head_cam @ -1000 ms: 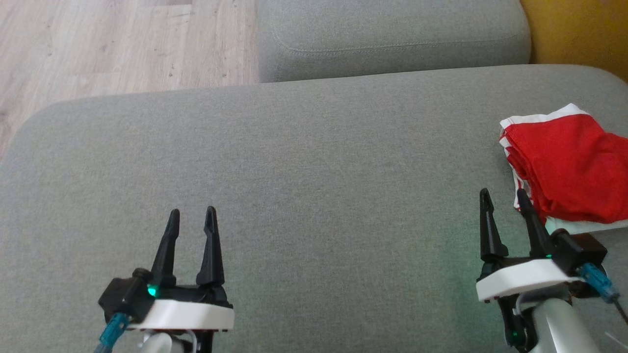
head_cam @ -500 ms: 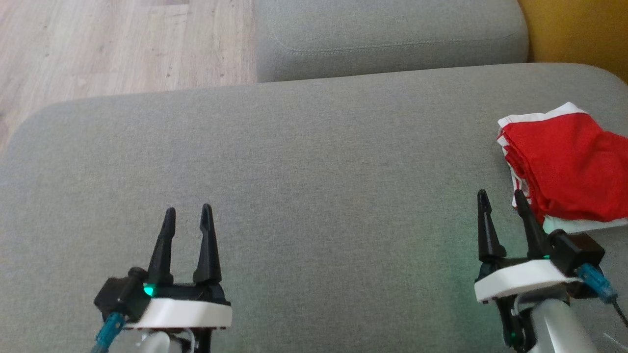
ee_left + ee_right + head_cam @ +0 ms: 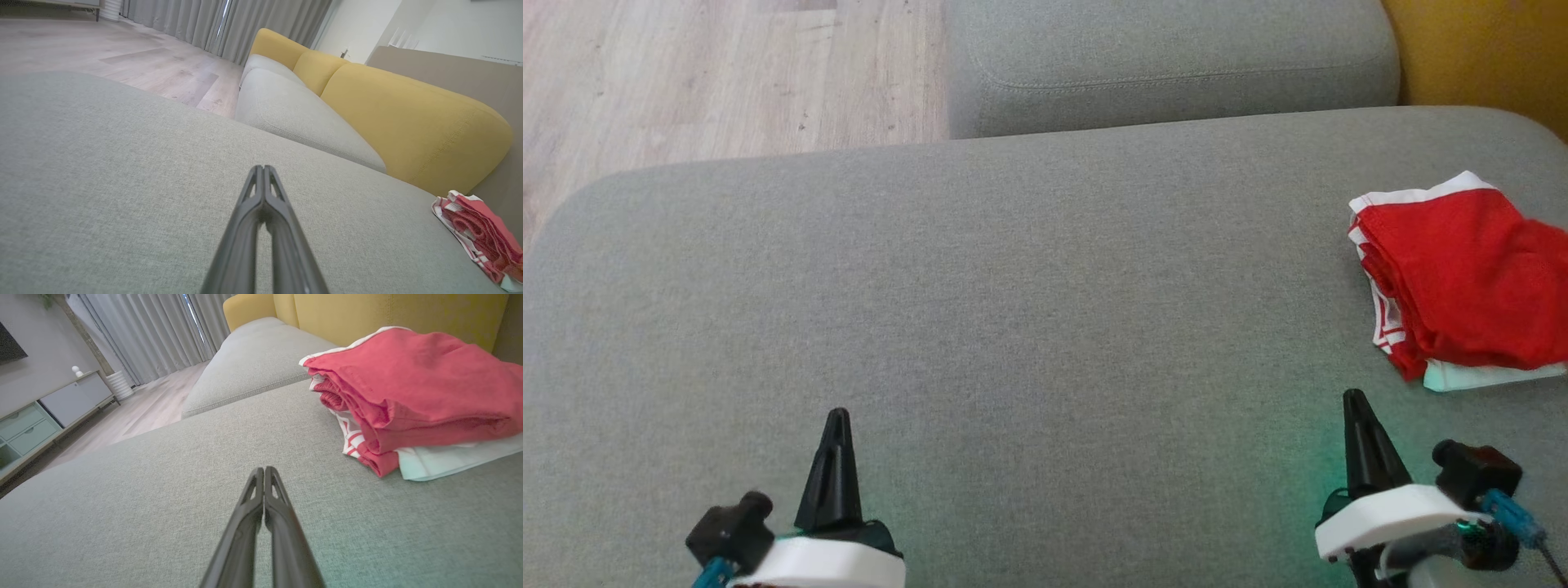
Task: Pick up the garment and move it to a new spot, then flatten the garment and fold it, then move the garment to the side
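The garment (image 3: 1462, 278) is red with white trim and lies folded in a small stack at the right edge of the grey cushion (image 3: 1029, 310). It also shows as the garment (image 3: 412, 396) close at the upper right of the right wrist view and the garment (image 3: 478, 234) far right in the left wrist view. My left gripper (image 3: 837, 416) is shut at the lower left, empty, over bare cushion. My right gripper (image 3: 1356, 400) is shut and empty, just short of the garment's near left corner. The fingertips meet in both wrist views: left gripper (image 3: 263, 167), right gripper (image 3: 264, 468).
A second grey cushion (image 3: 1168, 61) sits beyond the main one. Yellow backrests (image 3: 408, 118) run along the right. Wooden floor (image 3: 711, 73) lies past the cushion's far left edge. A low sideboard (image 3: 45, 412) and curtains stand across the room.
Both grippers have closed from open and drawn back toward the lower edge of the head view. The right gripper has moved away from the garment's corner. The garment lies where it was.
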`<state>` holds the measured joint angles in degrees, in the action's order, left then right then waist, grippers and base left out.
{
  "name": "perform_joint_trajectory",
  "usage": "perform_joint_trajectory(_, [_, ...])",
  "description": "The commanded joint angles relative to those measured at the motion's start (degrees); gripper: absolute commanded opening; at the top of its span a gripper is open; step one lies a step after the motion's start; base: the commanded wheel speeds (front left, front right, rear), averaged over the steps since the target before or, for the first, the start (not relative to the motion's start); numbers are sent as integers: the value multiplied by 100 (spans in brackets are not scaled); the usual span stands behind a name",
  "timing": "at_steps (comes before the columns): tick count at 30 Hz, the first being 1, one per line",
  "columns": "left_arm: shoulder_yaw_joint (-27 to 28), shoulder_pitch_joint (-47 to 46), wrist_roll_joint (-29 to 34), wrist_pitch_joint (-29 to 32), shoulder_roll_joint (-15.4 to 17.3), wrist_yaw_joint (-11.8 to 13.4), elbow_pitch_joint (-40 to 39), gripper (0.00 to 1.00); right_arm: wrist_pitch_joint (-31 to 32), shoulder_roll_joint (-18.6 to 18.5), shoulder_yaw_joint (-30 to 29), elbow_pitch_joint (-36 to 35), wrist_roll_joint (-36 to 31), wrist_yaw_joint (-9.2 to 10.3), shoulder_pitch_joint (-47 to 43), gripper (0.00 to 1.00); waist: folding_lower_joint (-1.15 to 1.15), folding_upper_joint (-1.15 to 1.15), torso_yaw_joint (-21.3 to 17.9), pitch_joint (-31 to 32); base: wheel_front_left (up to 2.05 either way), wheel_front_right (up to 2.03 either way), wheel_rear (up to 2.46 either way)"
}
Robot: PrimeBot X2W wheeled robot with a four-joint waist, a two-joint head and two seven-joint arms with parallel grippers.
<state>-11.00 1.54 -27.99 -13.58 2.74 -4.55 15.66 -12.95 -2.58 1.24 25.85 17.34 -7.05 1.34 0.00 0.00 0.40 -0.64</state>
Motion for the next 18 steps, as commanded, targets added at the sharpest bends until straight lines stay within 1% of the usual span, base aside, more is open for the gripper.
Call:
perform_joint_trajectory(1, [104, -241, -173, 50, 18, -23, -183, 0, 64, -10, -40, -232, 206, -7, 245, 0, 0, 0, 0, 1, 0, 0, 0])
perform_joint_trajectory(18, [302, -316, -1075, 298, 41, -61, -178, 0, 325, -13, -141, -369, 1225, -12, 275, 0, 0, 0, -6, 7, 0, 0, 0])
